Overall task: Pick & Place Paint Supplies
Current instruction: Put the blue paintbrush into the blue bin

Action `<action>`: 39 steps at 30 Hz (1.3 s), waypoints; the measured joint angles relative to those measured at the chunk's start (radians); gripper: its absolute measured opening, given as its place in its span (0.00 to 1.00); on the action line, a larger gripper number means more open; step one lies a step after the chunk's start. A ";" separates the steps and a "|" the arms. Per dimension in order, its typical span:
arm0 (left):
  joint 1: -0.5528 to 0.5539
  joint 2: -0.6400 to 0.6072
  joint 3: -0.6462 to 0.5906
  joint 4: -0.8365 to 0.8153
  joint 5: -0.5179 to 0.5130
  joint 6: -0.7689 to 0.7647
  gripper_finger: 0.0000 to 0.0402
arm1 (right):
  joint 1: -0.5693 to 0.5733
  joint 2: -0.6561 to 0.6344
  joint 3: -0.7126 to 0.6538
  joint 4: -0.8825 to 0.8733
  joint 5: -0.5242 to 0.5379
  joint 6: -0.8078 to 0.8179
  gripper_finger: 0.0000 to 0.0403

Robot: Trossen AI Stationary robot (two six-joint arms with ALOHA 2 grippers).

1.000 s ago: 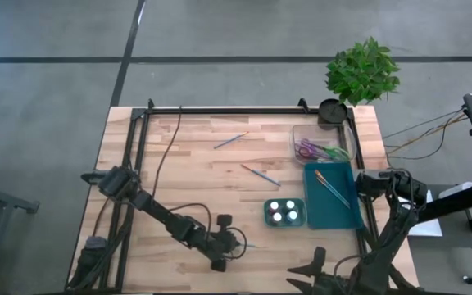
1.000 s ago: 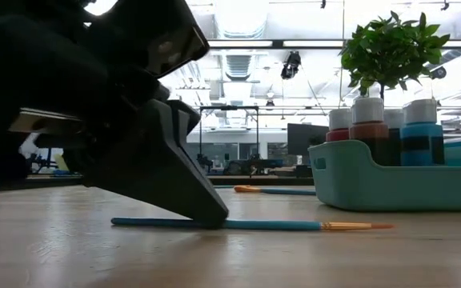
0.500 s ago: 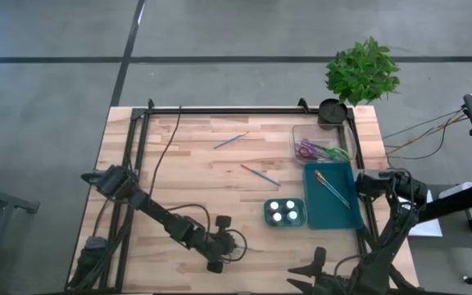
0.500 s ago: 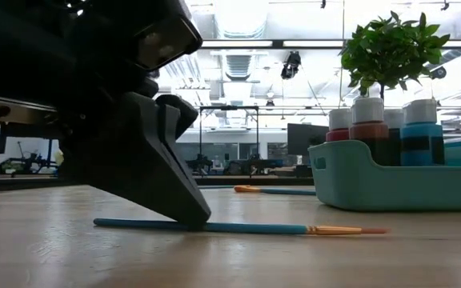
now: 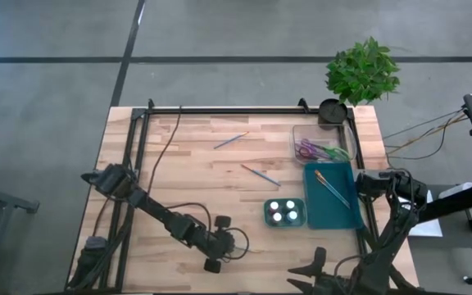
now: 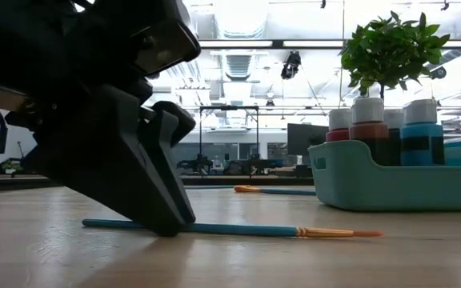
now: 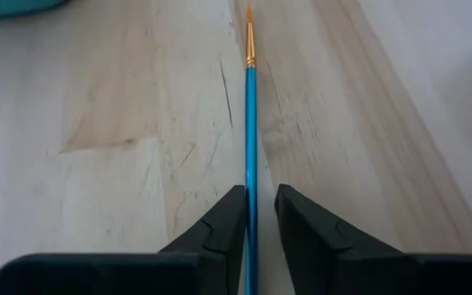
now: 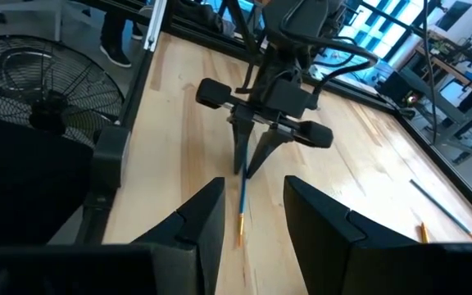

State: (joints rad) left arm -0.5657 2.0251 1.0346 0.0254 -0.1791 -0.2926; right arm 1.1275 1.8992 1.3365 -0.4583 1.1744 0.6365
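A blue-handled paintbrush (image 6: 238, 230) with an orange ferrule lies flat on the wooden table near its front edge. My left gripper (image 7: 259, 192) stands over the brush's tail end, fingers open a little, one on either side of the handle. In the low view its fingertips (image 6: 170, 228) are down at the table. My right gripper (image 8: 252, 205) hovers open and empty at the near right (image 5: 314, 266). Two more brushes (image 5: 231, 140) (image 5: 260, 174) lie farther back. A teal tub (image 6: 398, 172) holds paint bottles. My left gripper straddles the blue brush's handle (image 7: 251, 176) near its tail end. It slants down from the table's left, with its fingers lying along the brush. One fingertip (image 7: 229, 217) lies right against the handle; the other stands a little off it. The brush rests flat on the table.
A teal tray (image 5: 347, 215) at the right holds a blue-handled brush (image 5: 332, 188). Behind it stands a clear box with scissors (image 5: 322, 150). A black cup (image 5: 333, 111) and a potted plant (image 5: 362, 70) are at the far right corner. Bare wood lies left and centre.
My left gripper has tipped steeper and shifted slightly toward the table's left. The blue brush has slid along the table to the left with it, still lying flat.
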 joint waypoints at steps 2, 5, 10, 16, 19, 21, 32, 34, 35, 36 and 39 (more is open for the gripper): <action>0.000 -0.001 0.001 -0.021 0.013 -0.028 0.22 | 0.000 0.000 0.000 0.000 0.000 0.000 0.31; 0.004 -0.003 0.001 -0.038 0.020 -0.072 0.22 | 0.000 0.000 0.000 0.000 0.000 0.000 0.31; 0.021 -0.006 0.004 -0.056 0.085 -0.099 0.22 | 0.000 0.000 0.000 0.000 0.000 0.000 0.31; 0.037 -0.008 0.004 -0.063 0.110 -0.123 0.20 | 0.000 0.000 0.000 0.002 0.000 0.000 0.31; 0.049 -0.009 0.004 -0.067 0.123 -0.124 0.14 | 0.000 0.000 0.000 0.002 0.000 0.000 0.31; 0.059 -0.009 0.004 -0.071 0.128 -0.117 0.10 | 0.000 0.000 0.000 0.003 0.000 0.000 0.31; 0.035 -0.033 0.001 -0.061 0.060 0.028 0.01 | 0.000 0.000 0.000 0.008 0.000 0.000 0.31; 0.023 -0.065 -0.008 -0.082 0.025 0.054 0.00 | 0.000 0.000 0.000 0.009 0.000 0.000 0.31; 0.017 -0.080 -0.011 -0.097 0.013 0.067 0.00 | 0.000 0.000 0.000 0.011 0.000 0.000 0.31; 0.011 -0.096 -0.014 -0.107 0.005 0.078 0.00 | 0.000 0.000 0.000 0.012 0.000 0.000 0.31; -0.004 -0.134 -0.016 -0.111 -0.032 0.089 0.00 | 0.000 0.000 0.000 0.014 0.000 -0.003 0.31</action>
State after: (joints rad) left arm -0.5695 1.8912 1.0189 -0.0857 -0.2113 -0.2032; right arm 1.1278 1.8992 1.3365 -0.4444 1.1745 0.6334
